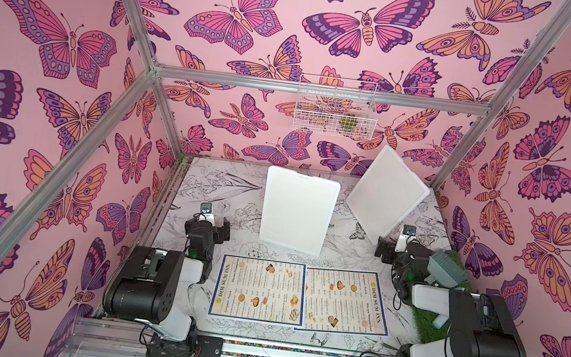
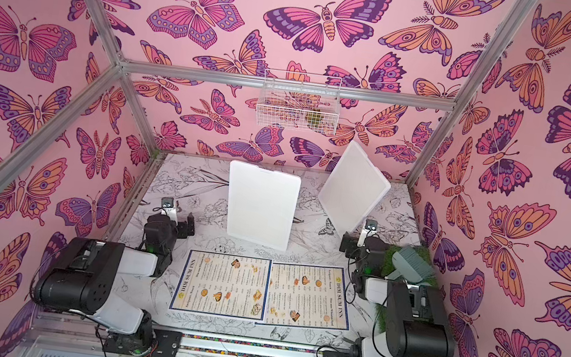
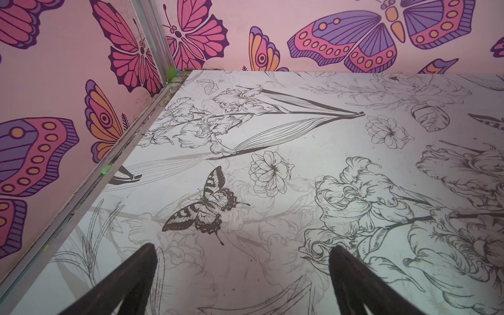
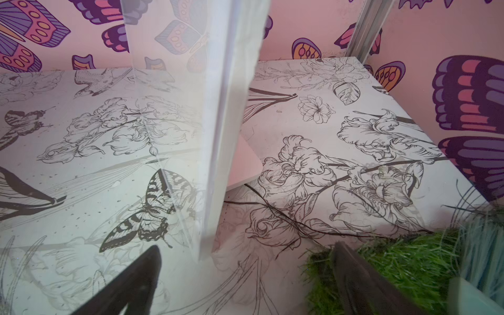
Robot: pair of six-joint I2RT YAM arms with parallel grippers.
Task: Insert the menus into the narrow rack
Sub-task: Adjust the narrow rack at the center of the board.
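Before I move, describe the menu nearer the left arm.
On the flower-printed table, two blue-bordered menus lie flat side by side between the arms. Take the left menu: its DIM SUM INN heading runs along the edge facing the left arm, while the right menu's faces the right arm.

Cream, blue-bordered rectangular paper menus (image 1: 258,289): two
White upright rectangular plastic panels (image 1: 296,211): two
White wire basket (image 1: 335,107): one
Green artificial-grass mat (image 1: 422,324): one
Grey-blue ribbed block (image 1: 447,272): one
Black-and-white robot arms (image 1: 148,281): two
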